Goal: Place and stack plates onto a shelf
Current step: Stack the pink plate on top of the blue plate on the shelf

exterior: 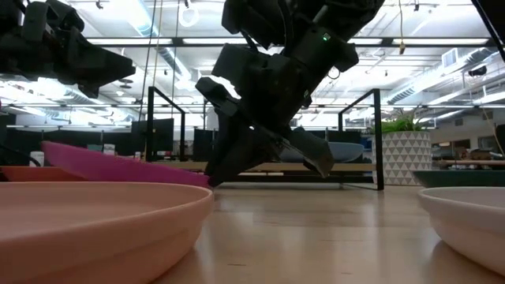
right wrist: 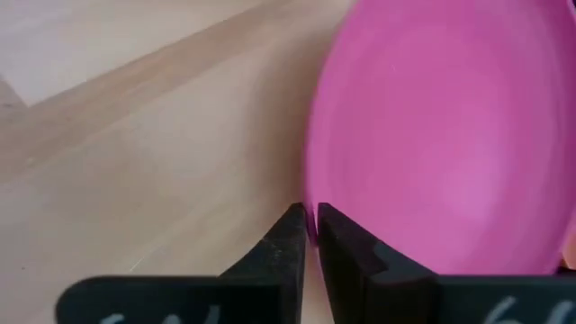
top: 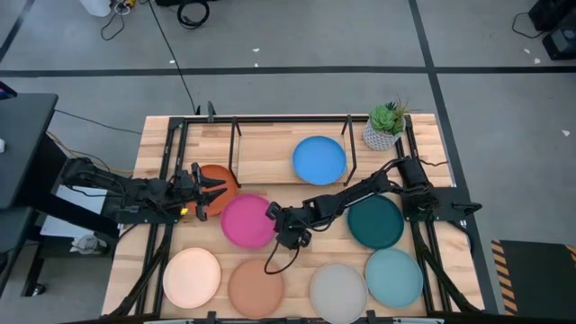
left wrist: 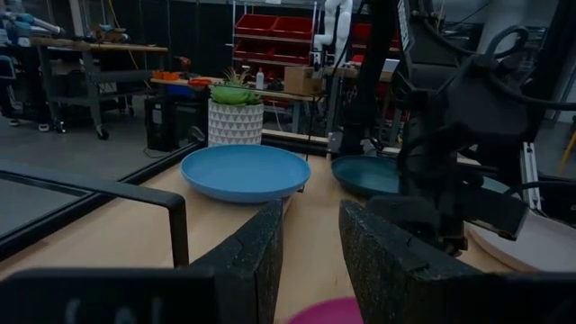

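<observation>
The magenta plate [top: 245,221] lies mid-table, tilted in the low view [exterior: 118,167], with my right gripper [top: 274,216] shut on its right rim. My left gripper [top: 203,190] hovers open above the orange-red plate [top: 219,176], near the magenta plate's left edge, touching nothing. The blue plate [top: 319,159] sits on the light-wood shelf [top: 265,153]. Dark teal [top: 375,222], light teal [top: 393,276], grey-beige [top: 337,290], terracotta [top: 256,288] and cream-peach [top: 191,276] plates lie flat on the table. My right gripper [right wrist: 312,216] pinches the magenta plate's rim [right wrist: 310,193] at its right edge between the two fingers. The fingers come from the table's right, slanting down. The plate is tilted: the held edge [exterior: 203,181] is low by the tabletop and the left side [exterior: 55,148] stands higher.
A potted plant [top: 387,126] stands at the table's far right corner beside the shelf. Black rod frames [top: 236,144] rise around the shelf. Bare board [top: 265,153] lies on the shelf left of the blue plate. The table's near row is filled with plates.
</observation>
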Controlling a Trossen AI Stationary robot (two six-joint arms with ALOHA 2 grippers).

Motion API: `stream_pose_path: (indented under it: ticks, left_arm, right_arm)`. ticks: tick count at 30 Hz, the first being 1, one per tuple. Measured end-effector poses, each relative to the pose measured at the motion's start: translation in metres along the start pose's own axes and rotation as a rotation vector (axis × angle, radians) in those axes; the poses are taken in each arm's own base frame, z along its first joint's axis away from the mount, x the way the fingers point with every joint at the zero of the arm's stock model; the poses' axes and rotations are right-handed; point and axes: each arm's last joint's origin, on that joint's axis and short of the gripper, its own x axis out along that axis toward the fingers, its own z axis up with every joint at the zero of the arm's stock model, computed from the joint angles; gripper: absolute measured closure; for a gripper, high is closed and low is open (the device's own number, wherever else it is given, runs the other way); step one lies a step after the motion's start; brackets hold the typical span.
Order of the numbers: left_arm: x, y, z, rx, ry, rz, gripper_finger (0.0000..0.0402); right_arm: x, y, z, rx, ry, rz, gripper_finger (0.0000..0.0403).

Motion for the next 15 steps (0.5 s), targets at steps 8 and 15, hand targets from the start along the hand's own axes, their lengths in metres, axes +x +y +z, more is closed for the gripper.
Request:
stream_pose_path:
  ticks: [8, 15]
  left_arm:
    - [0.0000, 0.0000, 0.0000, 0.000, 0.000, 0.000, 0.0283]
    - [0.0000, 0.0000, -0.0001, 0.000, 0.000, 0.000, 0.0283]
  right_arm:
    - [-0.0005, 0.0037, 0.0043, -0.045, -0.006, 0.005, 0.0390]
    - [-0.0012, 0.0075, 0.0088, -0.078, 0.019, -0.017, 0.0390]
